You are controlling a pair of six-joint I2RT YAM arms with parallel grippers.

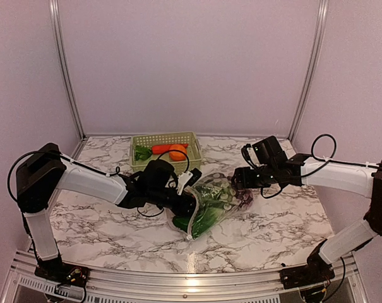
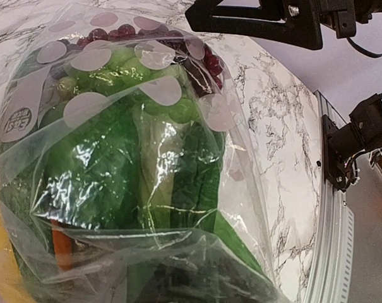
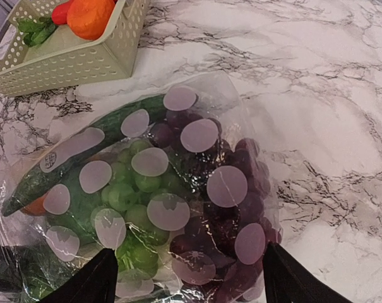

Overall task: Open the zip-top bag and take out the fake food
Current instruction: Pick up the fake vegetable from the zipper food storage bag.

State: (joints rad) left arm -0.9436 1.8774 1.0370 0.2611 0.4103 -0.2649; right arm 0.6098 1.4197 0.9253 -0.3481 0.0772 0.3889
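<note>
Top view, scene: The zip-top bag point(image 1: 219, 205) lies mid-way across the marble table point(image 1: 273, 233), just in front of the pale green basket point(image 1: 146, 167). Both my arms reach in on it.
Top view, left arm: My left gripper point(image 1: 185, 184) is at the bag's left end, beside the white zip strip point(image 1: 193, 214). It is reaching into the open mouth.
Top view, right arm: My right gripper point(image 1: 238, 180) sits at the opposite end, over the purple part.
Top view, basket: A carrot point(image 1: 168, 148), an orange piece point(image 1: 177, 154) and a leafy green point(image 1: 142, 152) lie inside it.
Left wrist view, bag: Plastic fills the frame, packed with the fake food point(image 2: 102, 170), mostly green. My own left tool does not show, so its state is unknown here.
Right wrist view, tool: The fingers point(image 3: 89, 284) are spread wide, one on either side of the bag's far end, gripping nothing. The purple grape bunch point(image 3: 241, 208) and green grapes point(image 3: 131, 192) lie under the film between them.
Step in hand: I judge the emptying partway done, with three pieces out and most of the load bagged. The left gripper is reaching into the bag's open mouth for a piece of food, while the right stays at the far end.
Next move: It likely calls for the left tool to close on a piece of food inside the bag.
</note>
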